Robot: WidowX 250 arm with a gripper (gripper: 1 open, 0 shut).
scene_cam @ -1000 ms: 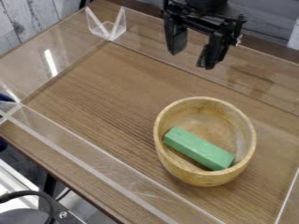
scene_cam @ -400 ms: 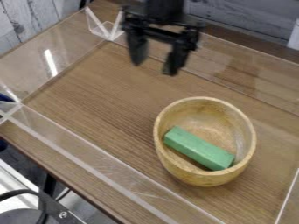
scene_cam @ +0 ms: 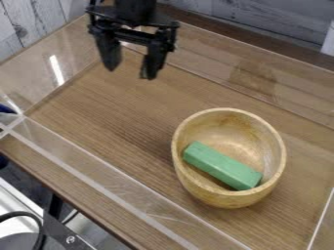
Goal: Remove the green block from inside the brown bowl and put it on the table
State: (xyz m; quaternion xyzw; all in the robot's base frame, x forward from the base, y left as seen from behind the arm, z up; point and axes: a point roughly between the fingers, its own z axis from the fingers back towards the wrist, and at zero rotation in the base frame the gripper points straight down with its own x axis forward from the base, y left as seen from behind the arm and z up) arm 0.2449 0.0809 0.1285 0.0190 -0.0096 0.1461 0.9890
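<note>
The green block [scene_cam: 222,167] lies flat inside the brown bowl [scene_cam: 190,130], slanted from the upper left to the lower right. The bowl stands on the table [scene_cam: 111,112] at the right. My gripper [scene_cam: 132,64] hangs over the table's far left part, well apart from the bowl. Its two dark fingers [scene_cam: 113,54] point down and stand open with nothing between them.
Clear acrylic walls [scene_cam: 92,168] edge the table on all sides. A clear bracket stands at the far wall behind the gripper. Bare wood-grain surface lies left of the bowl.
My gripper has travelled left along the far side of the table, away from the bowl. It has stayed open. Block and bowl have not moved.
</note>
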